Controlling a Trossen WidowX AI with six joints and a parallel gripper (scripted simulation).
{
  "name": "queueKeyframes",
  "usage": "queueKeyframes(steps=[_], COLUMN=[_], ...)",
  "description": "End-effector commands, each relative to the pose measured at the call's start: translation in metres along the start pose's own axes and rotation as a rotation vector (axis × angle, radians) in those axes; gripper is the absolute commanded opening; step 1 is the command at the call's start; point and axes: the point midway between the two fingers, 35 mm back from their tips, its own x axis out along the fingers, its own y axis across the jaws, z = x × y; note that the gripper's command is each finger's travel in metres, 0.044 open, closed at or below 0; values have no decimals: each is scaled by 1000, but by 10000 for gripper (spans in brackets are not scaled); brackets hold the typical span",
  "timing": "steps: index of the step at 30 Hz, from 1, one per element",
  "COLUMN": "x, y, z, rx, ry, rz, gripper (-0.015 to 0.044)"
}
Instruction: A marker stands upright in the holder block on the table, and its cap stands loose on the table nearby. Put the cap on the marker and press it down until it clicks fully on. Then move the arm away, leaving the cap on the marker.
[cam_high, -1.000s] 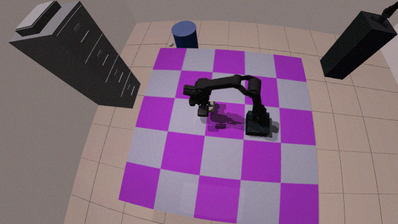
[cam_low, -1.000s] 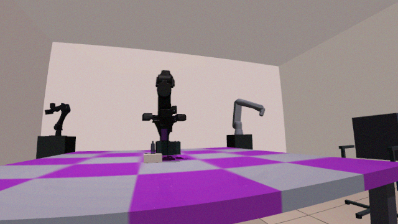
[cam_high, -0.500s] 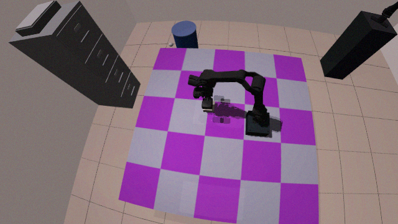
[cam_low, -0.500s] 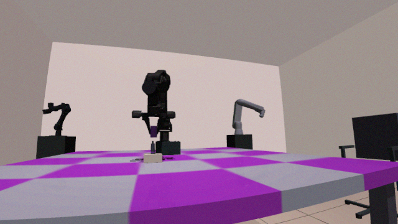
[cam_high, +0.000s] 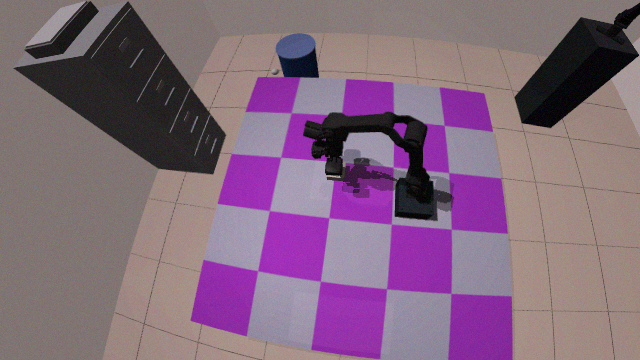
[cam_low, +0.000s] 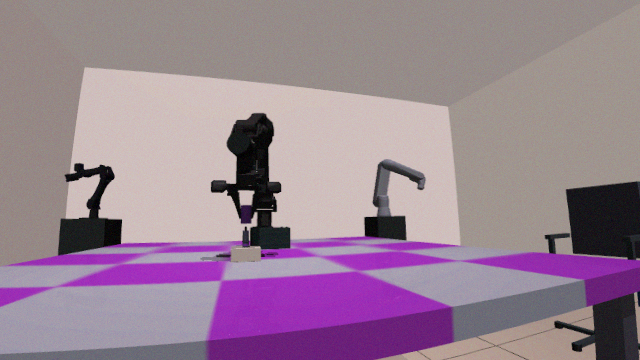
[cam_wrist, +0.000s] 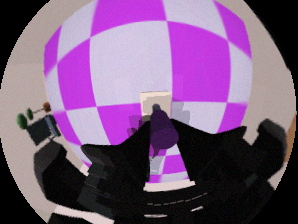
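Observation:
The purple cap (cam_low: 246, 214) (cam_wrist: 164, 136) is held upright between the fingers of my gripper (cam_low: 246, 217) (cam_wrist: 160, 122) (cam_high: 334, 171), which is shut on it. The dark marker (cam_low: 245, 238) (cam_wrist: 156, 107) stands upright in the cream holder block (cam_low: 245, 255) (cam_wrist: 147, 101) (cam_high: 341, 177). In the exterior view the cap hangs right above the marker tip, with a small gap between them. In the wrist view the marker tip shows just beyond the cap's lower end. In the top view the gripper hides the marker and most of the block.
The table (cam_high: 356, 250) (cam_low: 320, 310) has a purple and grey checker top. My arm's dark base (cam_high: 414, 200) (cam_low: 270, 238) stands on it, behind the holder block in the exterior view. A cabinet (cam_high: 120, 100), a blue cylinder (cam_high: 298, 55) and other arms on pedestals stand beyond the table.

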Motion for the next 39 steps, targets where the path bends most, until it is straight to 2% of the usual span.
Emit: queueKeyframes(steps=[1,25,39], x=[9,48,49], y=[-1,-1,0], z=[-1,-2,-2], rx=[-4,-4,-4], ry=[6,7,7], rz=[-2,-2,-2], gripper=[0,0,0])
